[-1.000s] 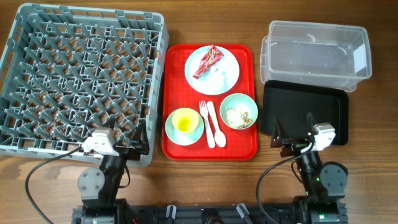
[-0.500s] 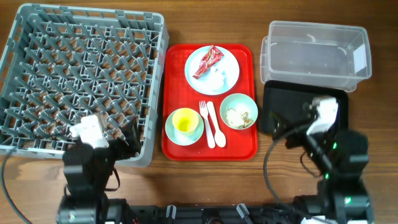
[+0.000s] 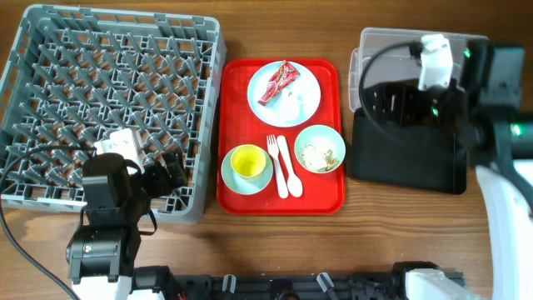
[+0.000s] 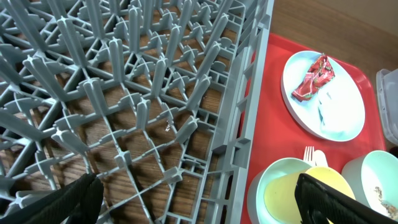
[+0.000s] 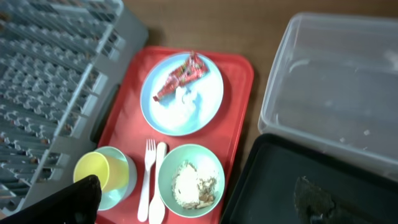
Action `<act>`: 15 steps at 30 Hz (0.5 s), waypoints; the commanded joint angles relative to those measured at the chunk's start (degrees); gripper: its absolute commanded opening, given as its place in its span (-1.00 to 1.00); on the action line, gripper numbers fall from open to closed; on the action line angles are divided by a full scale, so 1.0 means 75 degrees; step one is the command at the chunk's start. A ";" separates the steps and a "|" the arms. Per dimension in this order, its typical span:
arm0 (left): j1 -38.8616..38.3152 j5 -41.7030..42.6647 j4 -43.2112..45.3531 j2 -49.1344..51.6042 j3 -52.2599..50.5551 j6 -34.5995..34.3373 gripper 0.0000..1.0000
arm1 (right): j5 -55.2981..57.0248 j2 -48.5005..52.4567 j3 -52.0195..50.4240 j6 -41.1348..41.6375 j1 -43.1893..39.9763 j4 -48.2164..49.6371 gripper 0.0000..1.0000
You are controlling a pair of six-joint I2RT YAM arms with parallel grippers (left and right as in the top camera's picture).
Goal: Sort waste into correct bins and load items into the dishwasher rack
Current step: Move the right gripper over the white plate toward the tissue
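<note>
Well, the crumpled red wrapper (image 3: 277,82) lies on the white plate (image 3: 298,102) at the far end of the red tray (image 3: 233,125), off to the left of my right gripper (image 3: 390,102), which hangs wide open above the clear tub (image 3: 466,50). It looks glossy and creased, its long axis slanting from near-left to far-right. My left gripper (image 3: 171,173), also wide open over the rack (image 3: 50,50), seems about as far away.

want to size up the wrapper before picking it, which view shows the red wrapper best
The left wrist view. The red wrapper is largest and sharpest there, and its crumples are clear against the white plate. The overhead view shows it whole but small. The right wrist view also shows it whole, but blurred.
</note>
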 commanded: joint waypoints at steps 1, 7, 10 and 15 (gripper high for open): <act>-0.0044 -0.0096 0.0006 -0.0020 0.0172 0.0125 1.00 | -0.0918 0.0673 0.0096 -0.0373 0.0047 -0.0050 0.99; -0.0044 -0.0102 0.0009 -0.0020 0.0172 0.0125 1.00 | 0.0490 0.0833 0.0140 -0.0332 0.0796 0.0029 1.00; -0.0044 -0.0102 0.0015 -0.0020 0.0172 0.0125 1.00 | 0.1387 0.0833 0.0154 -0.0321 0.1507 0.0067 1.00; -0.0044 -0.0099 0.0017 -0.0020 0.0172 0.0125 1.00 | 0.2500 0.0956 0.0166 -0.0137 0.2804 0.0653 1.00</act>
